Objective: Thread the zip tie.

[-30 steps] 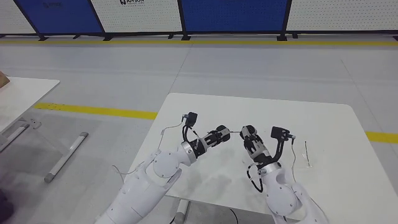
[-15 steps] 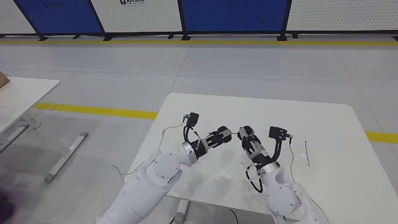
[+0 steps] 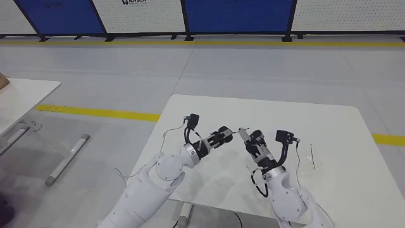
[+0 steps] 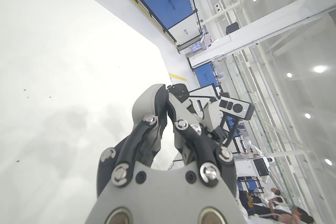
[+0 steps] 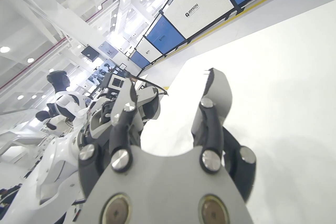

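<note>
My left gripper (image 3: 226, 135) hovers above the middle of the white table (image 3: 329, 120), its fingers (image 4: 157, 101) pressed shut. A thin black zip tie (image 3: 241, 130) sticks out of its tips toward the other arm; it appears as a dark strand (image 5: 151, 84) in the right wrist view. My right gripper (image 3: 248, 137) faces the left one a short way off, open, with its fingers (image 5: 219, 83) spread wide and the zip tie's free end between them. One of its fingertips is close beside the zip tie's free end.
A thin dark strip (image 3: 312, 154) lies flat on the table to the right of my right arm. Bare table surface extends behind and to the right of both grippers. A second white table (image 3: 25, 92) stands off to the left across the floor.
My right gripper has opened, staying about where it was. The left gripper has shifted only slightly, and the zip tie now shows between the two.
</note>
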You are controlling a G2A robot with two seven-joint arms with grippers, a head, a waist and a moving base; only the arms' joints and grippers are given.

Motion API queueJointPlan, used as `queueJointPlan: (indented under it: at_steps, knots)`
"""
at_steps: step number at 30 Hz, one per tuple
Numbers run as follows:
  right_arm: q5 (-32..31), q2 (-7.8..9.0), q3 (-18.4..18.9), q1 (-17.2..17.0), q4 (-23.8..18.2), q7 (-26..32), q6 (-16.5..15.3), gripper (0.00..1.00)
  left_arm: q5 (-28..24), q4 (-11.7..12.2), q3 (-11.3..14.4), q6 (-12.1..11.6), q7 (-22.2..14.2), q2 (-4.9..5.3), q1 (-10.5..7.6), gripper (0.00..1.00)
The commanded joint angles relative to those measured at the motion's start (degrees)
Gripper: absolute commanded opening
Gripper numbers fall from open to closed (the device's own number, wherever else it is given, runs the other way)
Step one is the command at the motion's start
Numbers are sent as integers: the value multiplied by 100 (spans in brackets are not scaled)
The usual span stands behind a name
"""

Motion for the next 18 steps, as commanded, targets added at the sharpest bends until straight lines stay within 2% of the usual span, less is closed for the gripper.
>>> queueJointPlan:
  at_steps: [1,2,3,4,5,6,12,18]
  knots:
    - [-23,2,7,-16,1,-29,-15,46,-21,8,-5,11,4,-2,-6,0]
    - [-36,3,9,-23,4,-37,-19,42,-25,9,-5,12,5,-2,-6,0]
    - [-51,4,13,-29,10,-40,-21,34,-33,10,-5,12,11,-3,-5,0]
    - [-59,5,16,-32,14,-39,-16,31,-35,10,-5,12,14,-4,-4,0]
    - [-64,5,20,-30,21,-42,-6,12,-40,10,-5,9,18,-5,-2,0]
    - [-65,4,21,-28,25,-45,-4,0,-42,9,-2,5,20,-5,2,0]
    - [-86,0,22,-26,31,-79,-9,0,12,-11,30,-42,25,-7,34,0]
    - [-130,1,29,-21,27,-81,-14,0,97,-38,36,-188,-13,1,75,0]
